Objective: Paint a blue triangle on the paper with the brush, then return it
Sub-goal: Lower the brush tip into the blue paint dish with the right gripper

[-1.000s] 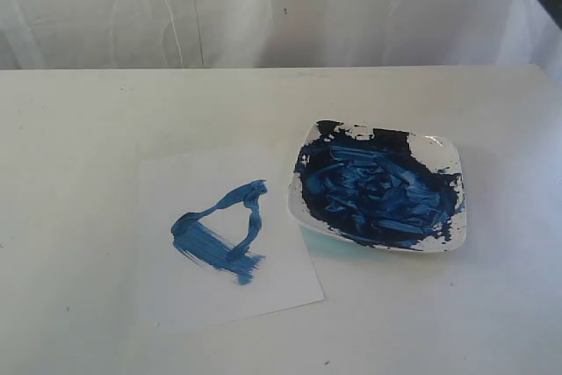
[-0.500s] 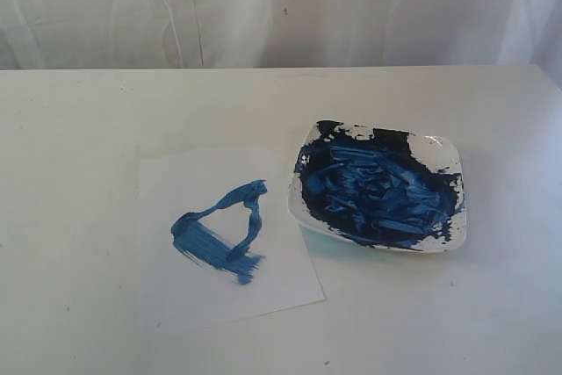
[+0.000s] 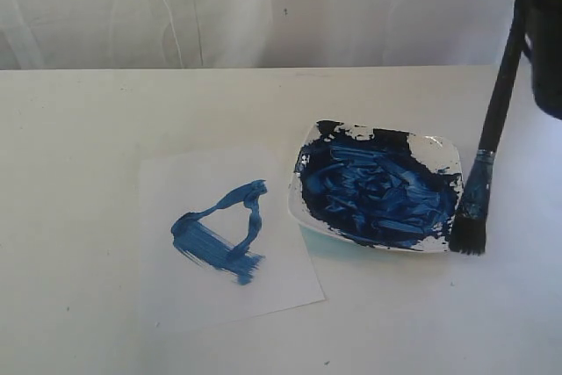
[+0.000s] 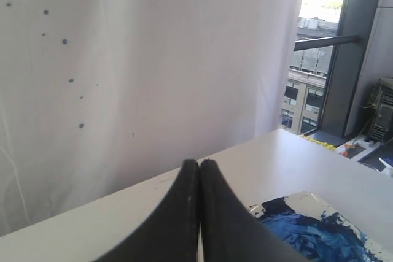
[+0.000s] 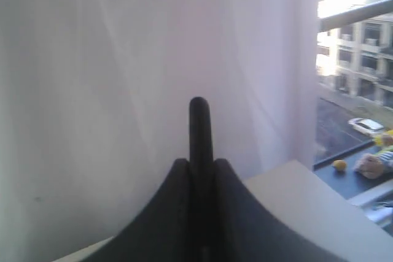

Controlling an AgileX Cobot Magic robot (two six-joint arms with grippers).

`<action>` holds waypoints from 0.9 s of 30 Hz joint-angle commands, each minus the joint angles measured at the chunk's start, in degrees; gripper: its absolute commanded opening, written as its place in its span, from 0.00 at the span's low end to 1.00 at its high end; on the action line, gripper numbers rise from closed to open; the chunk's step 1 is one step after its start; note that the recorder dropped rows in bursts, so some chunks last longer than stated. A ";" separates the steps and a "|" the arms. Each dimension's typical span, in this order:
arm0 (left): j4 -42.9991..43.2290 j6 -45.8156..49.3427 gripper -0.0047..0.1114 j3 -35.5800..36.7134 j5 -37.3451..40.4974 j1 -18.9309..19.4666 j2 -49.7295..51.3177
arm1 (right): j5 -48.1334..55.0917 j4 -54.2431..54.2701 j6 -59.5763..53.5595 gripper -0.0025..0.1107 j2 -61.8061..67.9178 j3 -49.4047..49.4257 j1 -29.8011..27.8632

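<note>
A blue triangle (image 3: 219, 233) of thick strokes is painted on the white paper (image 3: 285, 292), left of the paint-smeared dish (image 3: 442, 153). The black-handled brush (image 3: 492, 133) hangs nearly upright at the dish's right edge, its blue bristles (image 3: 468, 226) well above the table, only appearing beside the rim. My right gripper (image 5: 200, 162) is shut on the brush handle (image 5: 199, 127), whose end sticks up between the fingers; in the exterior view only a dark part of that arm (image 3: 544, 32) shows at the top right. My left gripper (image 4: 199, 162) is shut on nothing, raised above the table near the dish (image 4: 319, 231).
A white curtain (image 3: 263, 6) hangs behind the white table (image 3: 79, 147). Windows and buildings show beyond the table's far corner in both wrist views.
The right arm has come into the exterior view from the top right, bringing the brush in high above the table. Half a second ago neither showed. Paper, triangle and dish are unmoved.
</note>
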 commanded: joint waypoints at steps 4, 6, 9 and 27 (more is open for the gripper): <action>-1.42 -0.82 0.04 2.48 5.40 0.02 -0.67 | -1.49 -0.82 1.91 0.02 5.77 -3.76 -6.13; -1.42 -0.82 0.04 2.48 7.22 0.02 -0.67 | -3.52 -0.82 1.91 0.02 7.95 -6.17 -7.95; -1.42 -0.82 0.04 2.48 9.53 0.02 -0.67 | -5.97 -0.82 1.91 0.02 11.81 -10.39 -10.20; -1.22 -0.82 0.04 2.48 10.44 0.02 -0.67 | -9.25 -0.82 1.91 0.02 38.14 -27.93 -18.72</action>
